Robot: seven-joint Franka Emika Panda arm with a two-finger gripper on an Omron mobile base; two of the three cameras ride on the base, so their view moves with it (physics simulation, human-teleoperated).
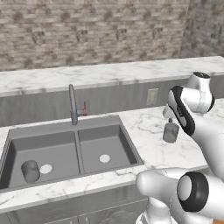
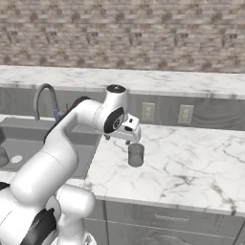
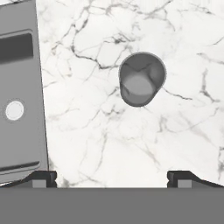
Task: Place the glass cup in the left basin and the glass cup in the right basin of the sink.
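The dark grey double-basin sink (image 1: 78, 151) is set in the marble counter. One glass cup (image 1: 30, 170) stands in its left basin beside the pale drain. A second glass cup (image 1: 170, 131) stands upright on the counter to the right of the sink. My gripper (image 2: 128, 139) hangs open just above and slightly left of this cup (image 2: 136, 154), not touching it. In the hand view the cup (image 3: 142, 79) sits ahead of my gripper (image 3: 112, 179), a little right of centre, with both fingertips (image 3: 41, 178) spread wide and nothing between them. The right basin (image 3: 17, 100) holds only its drain.
A slim curved faucet (image 1: 72, 105) rises behind the sink divider. Wall outlets (image 2: 148, 111) sit in the backsplash behind the counter cup. A raised marble ledge (image 1: 109, 70) and brick wall run along the back. Bare marble counter (image 2: 191, 158) stretches to the right.
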